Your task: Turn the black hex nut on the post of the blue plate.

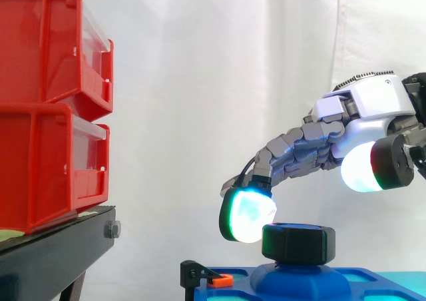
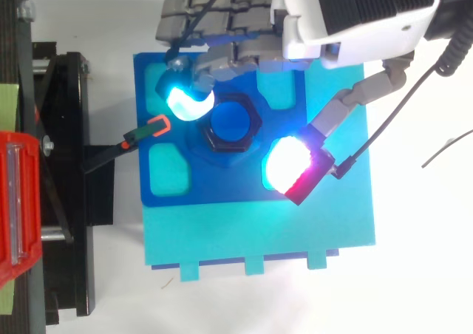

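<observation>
The black hex nut [image 1: 298, 242] sits on the blue post [image 2: 233, 122] at the middle of the blue plate [image 2: 222, 180]. My hand [image 1: 373, 101] hovers over the plate from the right, open, with its fingers stretched past the nut. A cyan-green glowing fingertip [image 1: 247, 214] rests against the nut's left side, at the upper-left corner of the nut [image 2: 222, 143] in the top view. The thumb's white-red pad [image 2: 290, 164] hangs to the nut's lower right, higher than the nut and apart from it.
Two stacked red bins [image 1: 46, 101] stand on a black stand [image 1: 53, 248] to the left. A black clamp with an orange tip [image 2: 151, 129] holds the plate's left edge. The plate lies on a cyan base [image 2: 259, 230]. A white curtain hangs behind.
</observation>
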